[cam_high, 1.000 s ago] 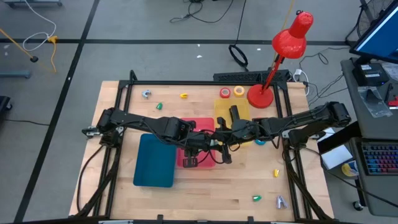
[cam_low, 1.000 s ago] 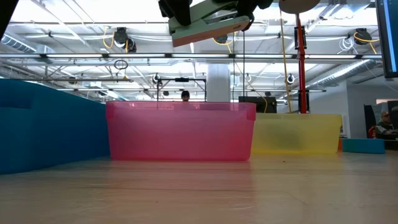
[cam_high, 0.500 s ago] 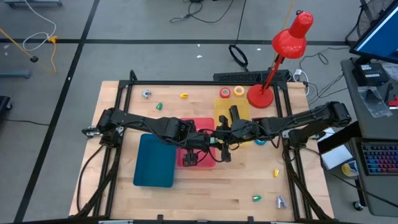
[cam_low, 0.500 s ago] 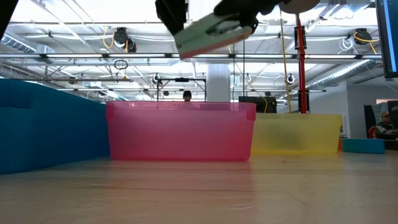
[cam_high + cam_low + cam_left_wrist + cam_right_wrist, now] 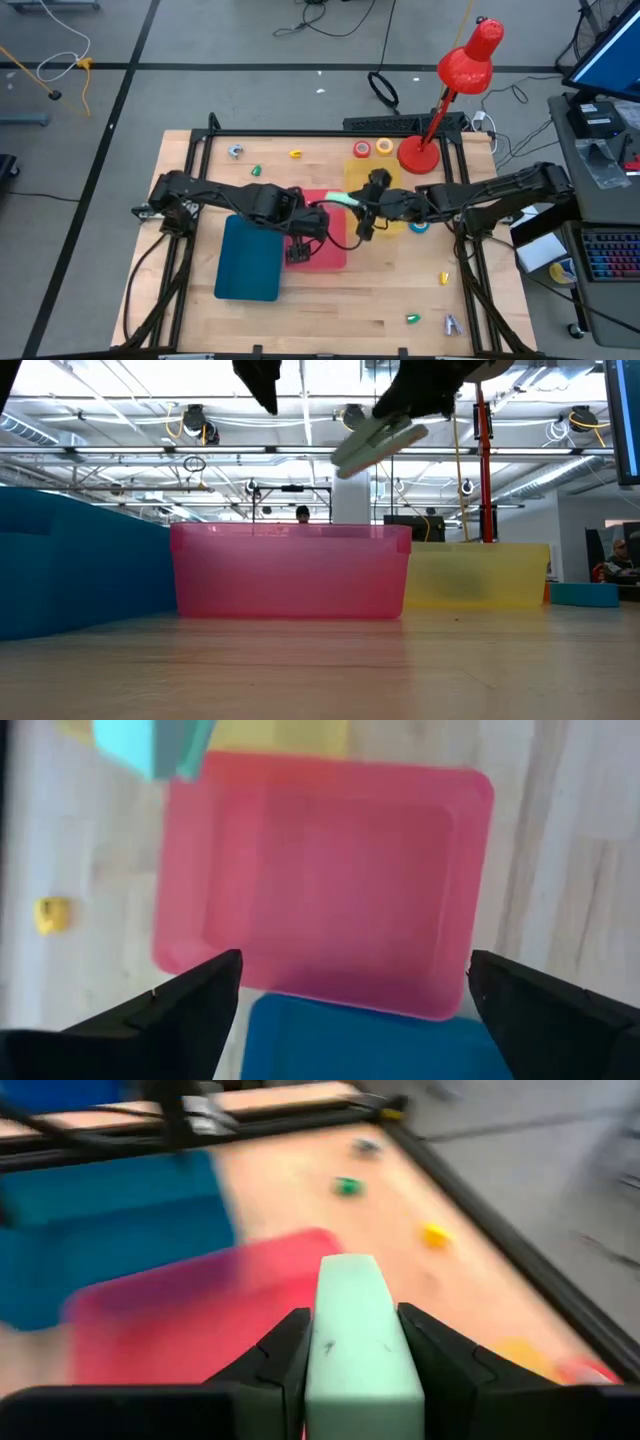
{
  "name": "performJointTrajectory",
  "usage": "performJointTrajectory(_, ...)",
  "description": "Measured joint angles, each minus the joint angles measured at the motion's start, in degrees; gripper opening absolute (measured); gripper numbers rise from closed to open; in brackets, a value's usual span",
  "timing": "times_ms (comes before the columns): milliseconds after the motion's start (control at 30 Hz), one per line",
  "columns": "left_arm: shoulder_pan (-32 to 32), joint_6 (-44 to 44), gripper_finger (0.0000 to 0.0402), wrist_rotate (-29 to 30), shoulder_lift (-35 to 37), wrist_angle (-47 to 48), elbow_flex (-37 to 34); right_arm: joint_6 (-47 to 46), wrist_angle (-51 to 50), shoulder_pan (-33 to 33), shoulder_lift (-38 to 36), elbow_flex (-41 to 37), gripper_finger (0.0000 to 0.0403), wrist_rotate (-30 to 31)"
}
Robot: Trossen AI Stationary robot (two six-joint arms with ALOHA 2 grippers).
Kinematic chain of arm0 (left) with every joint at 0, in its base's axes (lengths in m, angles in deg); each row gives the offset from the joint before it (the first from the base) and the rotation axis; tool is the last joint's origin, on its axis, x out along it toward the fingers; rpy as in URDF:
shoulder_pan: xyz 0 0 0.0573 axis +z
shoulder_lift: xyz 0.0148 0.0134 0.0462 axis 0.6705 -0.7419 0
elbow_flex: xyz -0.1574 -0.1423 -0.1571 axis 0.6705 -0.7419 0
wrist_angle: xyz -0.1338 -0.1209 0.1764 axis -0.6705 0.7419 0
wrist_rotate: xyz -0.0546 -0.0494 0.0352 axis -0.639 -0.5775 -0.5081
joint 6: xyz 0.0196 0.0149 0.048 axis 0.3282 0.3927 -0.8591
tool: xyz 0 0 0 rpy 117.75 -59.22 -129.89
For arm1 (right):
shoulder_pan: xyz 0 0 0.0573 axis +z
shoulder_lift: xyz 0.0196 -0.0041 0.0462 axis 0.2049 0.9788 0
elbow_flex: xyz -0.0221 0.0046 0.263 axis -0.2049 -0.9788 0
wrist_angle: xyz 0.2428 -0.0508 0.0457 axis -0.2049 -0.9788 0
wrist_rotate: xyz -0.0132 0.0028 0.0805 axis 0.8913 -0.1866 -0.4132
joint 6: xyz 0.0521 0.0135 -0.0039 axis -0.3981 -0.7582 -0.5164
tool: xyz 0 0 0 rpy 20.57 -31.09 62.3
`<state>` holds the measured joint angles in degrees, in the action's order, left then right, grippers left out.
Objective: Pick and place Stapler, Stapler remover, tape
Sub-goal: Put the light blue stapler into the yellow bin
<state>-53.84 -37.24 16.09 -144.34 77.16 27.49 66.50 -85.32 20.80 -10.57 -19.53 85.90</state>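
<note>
We hold the pale green stapler (image 5: 360,1345) pinched in the right gripper (image 5: 362,205), high over where the pink and yellow trays meet — carrying step. The left gripper (image 5: 297,247), spread wide and empty, hangs above the pink tray. Next: carry it over the yellow tray (image 5: 478,575), which sits close.

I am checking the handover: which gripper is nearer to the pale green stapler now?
Right. The right gripper holds the stapler between its fingers above where the pink and yellow trays meet. The left gripper hangs open over the pink tray, apart from it.
</note>
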Motion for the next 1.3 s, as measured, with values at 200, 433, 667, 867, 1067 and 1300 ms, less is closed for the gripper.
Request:
performJointTrajectory(200, 0.0, 3.8, 0.0377, 5.0, 3.5, 3.5, 0.0, -11.8, -4.0, -0.3, 0.1, 0.0, 0.0118, 10.4)
performJointTrajectory(433, -0.1, 6.6, 0.0377, 8.1, 5.9, 4.1, 0.0, -21.7, -6.3, -1.9, 0.6, -0.3, 0.0118, 16.6)
performJointTrajectory(667, -1.4, 7.2, 0.0370, 10.1, 7.5, 3.6, -0.7, -29.3, -6.5, -4.0, 1.3, -5.0, 0.0118, 17.6)
performJointTrajectory(867, -1.9, 7.1, 0.0373, 9.9, 10.6, -1.4, -6.3, -33.6, -6.4, -6.1, 1.6, -8.0, 0.0119, 17.3)
performJointTrajectory(1067, -1.8, 9.4, 0.0370, 8.6, 15.6, -7.9, -15.8, -33.7, -2.6, -7.8, 4.5, -8.2, 0.0120, 14.7)
performJointTrajectory(1300, -2.9, 12.0, 0.0370, 6.5, 23.3, -16.5, -27.3, -34.9, -2.2, -9.7, 9.6, -8.2, 0.0120, 12.9)
